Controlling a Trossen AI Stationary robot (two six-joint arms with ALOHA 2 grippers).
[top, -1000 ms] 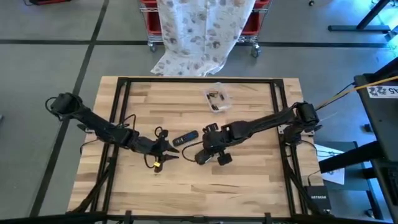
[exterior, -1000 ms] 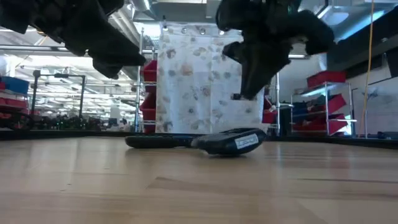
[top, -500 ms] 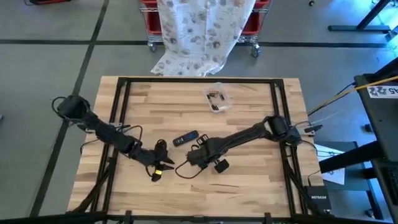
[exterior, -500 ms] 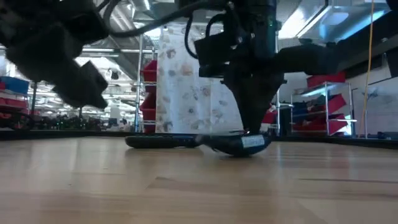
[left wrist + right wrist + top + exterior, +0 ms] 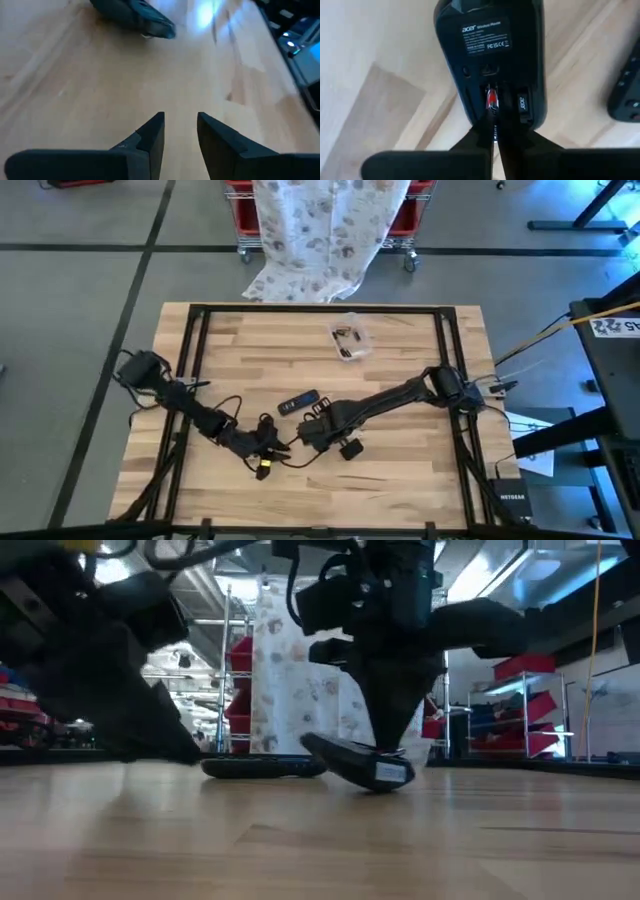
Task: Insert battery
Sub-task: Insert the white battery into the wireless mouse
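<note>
Pressing down now, the right gripper [image 5: 495, 131] has dropped from above the mouse [image 5: 490, 55] onto its upturned underside near the table's [image 5: 400, 470] middle, tipping it; fingers nearly closed on the battery [image 5: 491, 100] at the open bay, so insertion looks underway; the left gripper [image 5: 180, 131], fingers slightly apart and empty, has slid nearer the front edge; the mouse label reads "acer Wireless Mouse"; a remote [image 5: 298, 401] lies beside.

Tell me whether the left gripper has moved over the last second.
Yes. In the high view the left gripper has slid toward the table's front edge and toward the right arm, farther from the remote.
</note>
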